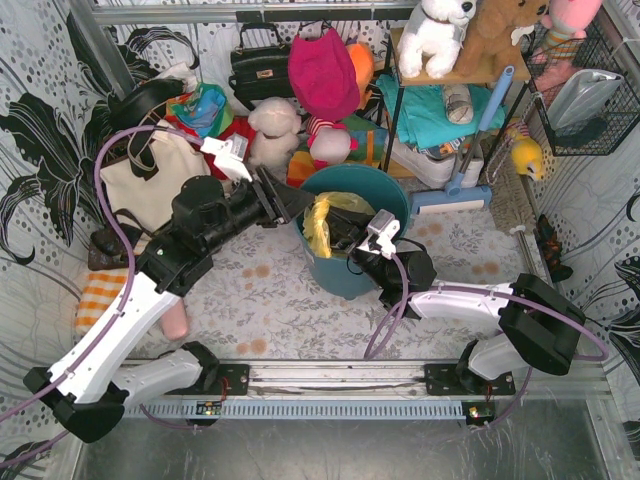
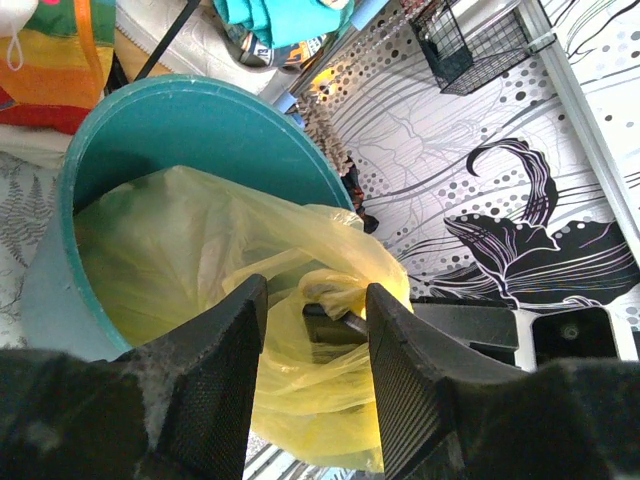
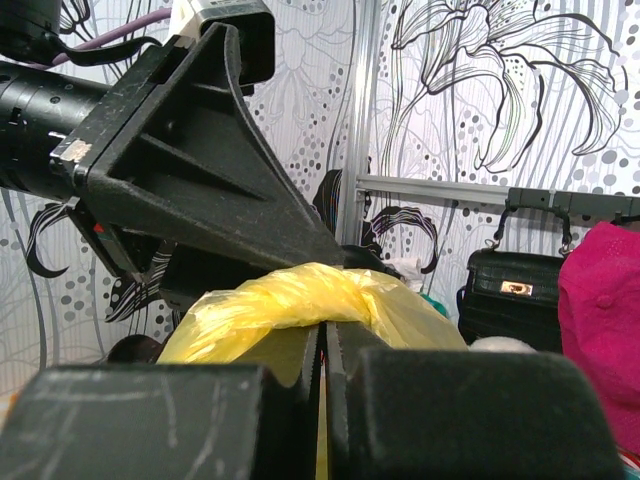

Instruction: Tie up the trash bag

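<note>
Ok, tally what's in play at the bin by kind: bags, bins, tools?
trash bag: 1
teal bin: 1
tools: 2 (left tool, right tool)
Total: 4

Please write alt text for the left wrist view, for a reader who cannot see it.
The left gripper, jaws apart, faces a gathered fold of the yellow trash bag. The bag sits in a teal bin.
</note>
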### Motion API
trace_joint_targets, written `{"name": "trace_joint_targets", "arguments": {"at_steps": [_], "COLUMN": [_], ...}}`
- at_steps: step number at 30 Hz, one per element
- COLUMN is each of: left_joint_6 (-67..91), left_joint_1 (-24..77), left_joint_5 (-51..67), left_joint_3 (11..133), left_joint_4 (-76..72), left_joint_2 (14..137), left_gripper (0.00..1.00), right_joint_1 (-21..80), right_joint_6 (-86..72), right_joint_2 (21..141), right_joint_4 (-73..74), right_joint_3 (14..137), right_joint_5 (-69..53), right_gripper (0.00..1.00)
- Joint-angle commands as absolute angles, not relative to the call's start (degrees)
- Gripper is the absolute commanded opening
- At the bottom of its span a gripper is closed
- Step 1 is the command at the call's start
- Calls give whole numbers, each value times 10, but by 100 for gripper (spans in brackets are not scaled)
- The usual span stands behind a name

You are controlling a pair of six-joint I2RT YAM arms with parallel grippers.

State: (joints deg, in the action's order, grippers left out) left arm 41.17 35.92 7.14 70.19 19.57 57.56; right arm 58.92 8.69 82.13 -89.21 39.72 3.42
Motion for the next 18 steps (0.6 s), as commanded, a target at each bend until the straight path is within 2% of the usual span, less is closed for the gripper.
{"name": "trace_joint_targets", "arguments": {"at_steps": [1,13,18], "left_joint_6": [399,402,398], "left_joint_1": [355,350,349], "left_joint_5": [86,94,92], "left_joint_3": [723,721,717], "left_joint_4": [152,145,132], "left_joint_2": [584,587,578], "left_gripper": [53,51,54], "right_joint_1": [591,591,591], "right_joint_6": [89,88,86], "right_joint_2": [809,810,811], "right_joint_4": [-927,-927,-929], "right_joint_3": [395,397,397], "right_joint_5": [27,25,25], "right_gripper": [0,0,0]}}
